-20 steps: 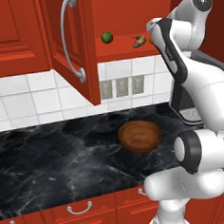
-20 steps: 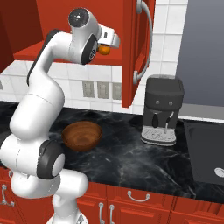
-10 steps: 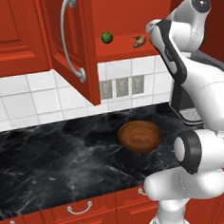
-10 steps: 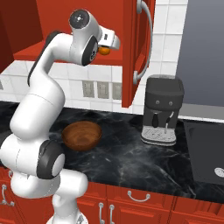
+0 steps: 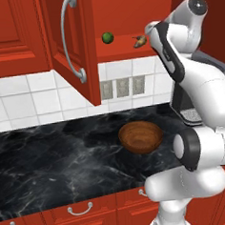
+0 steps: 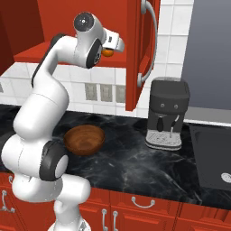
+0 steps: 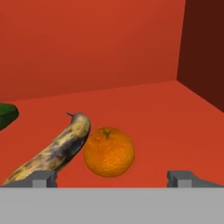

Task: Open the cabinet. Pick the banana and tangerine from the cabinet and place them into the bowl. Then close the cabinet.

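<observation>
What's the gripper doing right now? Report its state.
Gripper: open, fingers spread wide, holding nothing; tangerine and banana lie just ahead on the cabinet shelf.

Small bright orange tangerine (image 6: 107, 53) half hidden behind the white arm in right base view. Dark green ball (image 7: 6, 115) cut by hand view's left edge. Brownish-yellow speckled banana (image 7: 56, 150) partly covered low down.

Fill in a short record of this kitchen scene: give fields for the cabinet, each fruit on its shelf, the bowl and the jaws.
cabinet: doors open
banana: on the shelf, left of the tangerine in the hand view
tangerine: on the shelf, close beside the banana
green fruit: on the shelf, further left
bowl: on the counter, empty
gripper: jaws open, holding nothing, facing the tangerine
</observation>
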